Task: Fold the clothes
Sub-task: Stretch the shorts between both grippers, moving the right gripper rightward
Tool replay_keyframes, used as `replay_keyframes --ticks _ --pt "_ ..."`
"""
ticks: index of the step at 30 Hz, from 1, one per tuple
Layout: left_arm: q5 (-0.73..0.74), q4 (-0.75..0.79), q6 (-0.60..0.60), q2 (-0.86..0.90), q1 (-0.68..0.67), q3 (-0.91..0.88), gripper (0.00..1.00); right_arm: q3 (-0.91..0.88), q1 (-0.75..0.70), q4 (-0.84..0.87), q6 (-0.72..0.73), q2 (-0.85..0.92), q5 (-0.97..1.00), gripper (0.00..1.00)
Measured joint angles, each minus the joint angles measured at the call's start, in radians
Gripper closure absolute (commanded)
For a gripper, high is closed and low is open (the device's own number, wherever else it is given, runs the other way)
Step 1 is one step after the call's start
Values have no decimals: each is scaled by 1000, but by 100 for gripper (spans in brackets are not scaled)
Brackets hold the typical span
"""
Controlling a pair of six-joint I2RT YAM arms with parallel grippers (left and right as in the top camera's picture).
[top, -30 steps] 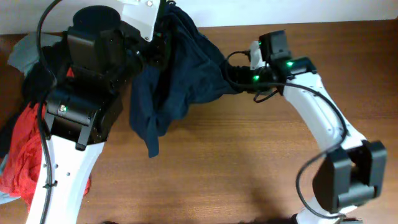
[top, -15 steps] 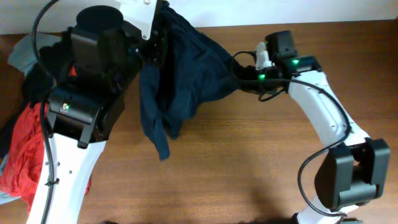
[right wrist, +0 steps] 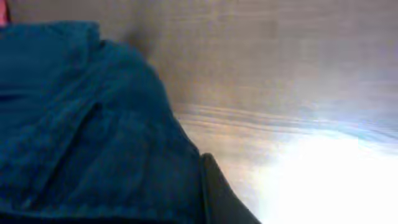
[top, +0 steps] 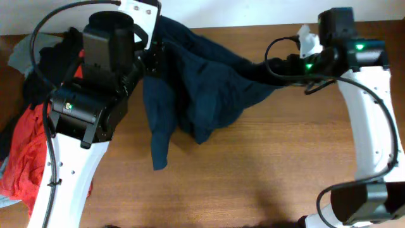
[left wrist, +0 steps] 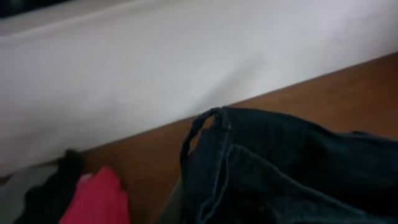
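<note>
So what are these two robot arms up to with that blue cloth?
They are working on folding a dark navy garment. The left gripper appears to hold it near the far edge of the table. The right gripper holds another part, so the cloth is stretched between them, with one end trailing onto the wood. It is wrinkled and bunched, with no fold made yet. A pile of other clothes, red and black, lies beside the left arm.

This is looking like a robotics lab. A left arm [top: 69,183] and right arm [top: 373,114] are sharing a wooden bench [top: 253,177].
</note>
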Motion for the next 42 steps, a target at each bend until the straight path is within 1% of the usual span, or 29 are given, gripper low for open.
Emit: replay_keyframes --ticks 5,11,14,17,23,26,29,32,36,42 --pt "-114 -32 0 0 0 0 99 179 -1 -158 -41 -2 25 96" --pt "-153 -29 0 -26 -21 0 99 449 -13 -343 -56 -5 30 96" --pt "-154 -17 0 -81 -34 0 99 547 -23 -360 -56 -27 34 96" --pt "-153 -16 -1 -151 -38 0 99 586 -23 -360 -56 -69 35 96" --pt "-98 -14 -6 -268 -44 0 99 598 -23 -360 -53 -150 41 94" --pt "-94 -23 -5 -283 -45 0 99 599 -23 -360 -50 -163 61 94" --pt "-119 -37 -6 -264 -51 0 99 597 -22 -360 -44 -163 91 93" --pt "-165 -45 -6 -198 -55 2 99 567 -18 -360 -28 -163 122 91" --pt "-228 -43 -6 -61 -57 2 99 493 -17 -360 -20 -145 151 90" --pt "-326 -17 -8 138 -58 2 99 336 -18 -293 -8 -41 179 89"
